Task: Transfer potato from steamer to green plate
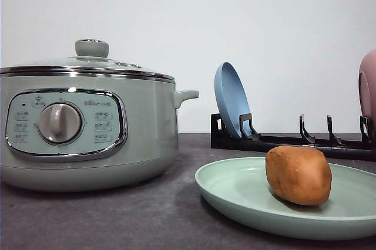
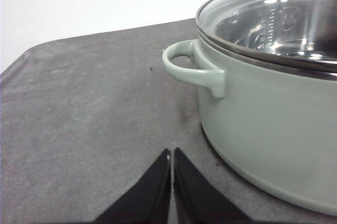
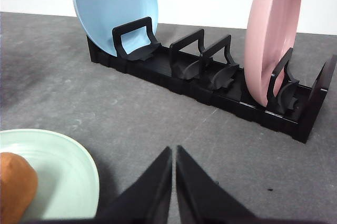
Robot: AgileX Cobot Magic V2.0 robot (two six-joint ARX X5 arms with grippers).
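Observation:
The orange-brown potato (image 1: 298, 175) lies on the pale green plate (image 1: 235, 194) at the front right of the table; a part of the potato (image 3: 16, 184) and the plate's rim (image 3: 79, 166) also show in the right wrist view. At the left stands the pale green steamer (image 1: 88, 127) with its glass lid on; its side handle (image 2: 192, 69) shows in the left wrist view. My left gripper (image 2: 171, 154) is shut and empty beside the steamer's wall. Beside the plate, over bare table, my right gripper (image 3: 174, 151) is shut and empty.
A black dish rack (image 1: 282, 141) stands behind the plate, holding an upright blue plate (image 1: 231, 100) and a pink dish (image 1: 368, 85). The same rack (image 3: 210, 84), blue plate (image 3: 113, 8) and pink dish (image 3: 274, 34) lie ahead of the right gripper. Grey table (image 2: 89, 108) stretches beside the steamer.

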